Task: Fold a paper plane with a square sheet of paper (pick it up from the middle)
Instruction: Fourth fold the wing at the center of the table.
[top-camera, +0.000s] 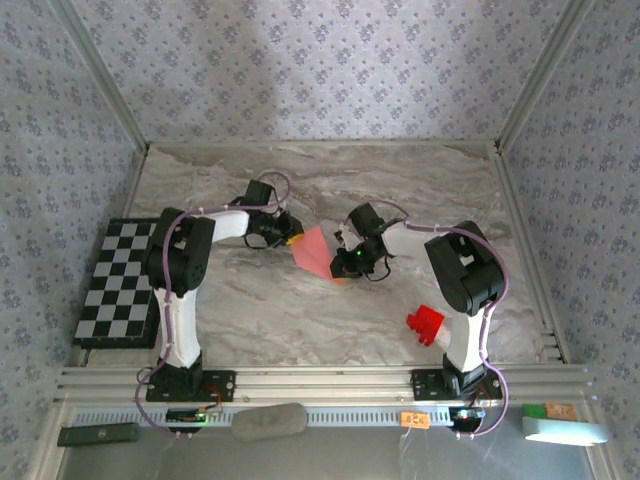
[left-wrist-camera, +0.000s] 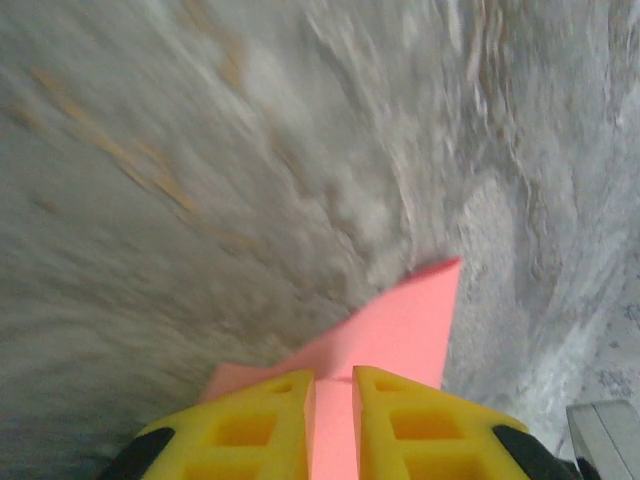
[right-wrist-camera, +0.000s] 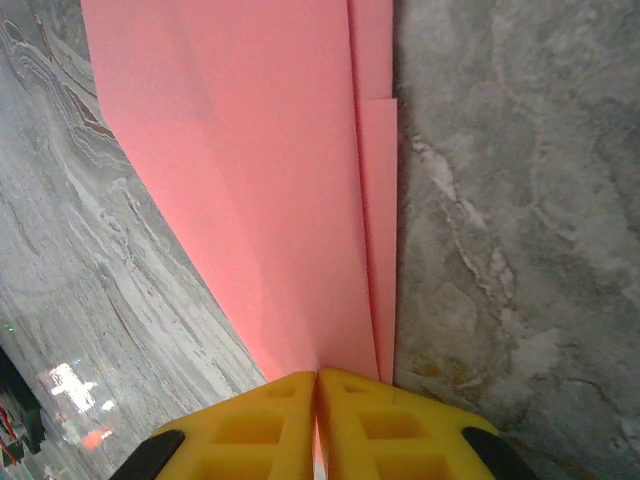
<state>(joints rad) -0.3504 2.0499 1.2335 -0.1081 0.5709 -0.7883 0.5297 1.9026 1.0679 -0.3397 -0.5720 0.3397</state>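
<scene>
Left gripper (top-camera: 289, 236): its yellow fingers (left-wrist-camera: 265, 425) are nearly shut over the paper plane (top-camera: 313, 250), with a thin strip of pink showing in the slit between them.
Right gripper (top-camera: 341, 264): its yellow fingers (right-wrist-camera: 270, 425) are pressed almost together, pinching the paper's narrow end.
Paper plane: folded salmon-pink paper between the two grippers at about the middle of the worktop (top-camera: 420, 190). In the right wrist view it widens away from the fingers, with overlapping layers along one side (right-wrist-camera: 270, 180). In the left wrist view one pointed corner reaches out over the surface (left-wrist-camera: 405, 320). I cannot tell whether it touches the worktop.
Worktop: grey-white marble pattern with darker veins. It looks blurred in the left wrist view.
Red block (top-camera: 425, 325): small and chunky, towards the near right corner of the worktop, just beside the right arm and well apart from the paper.
Chequered board (top-camera: 120, 280): black and white, lying along the left edge of the worktop beside the left arm.
Walls (top-camera: 320, 60): pale lilac wallpaper with a small floral print on the back and both sides, with metal frame posts in the far corners.
Near edge: a ribbed metal rail (top-camera: 330, 380) carries both arm bases.
</scene>
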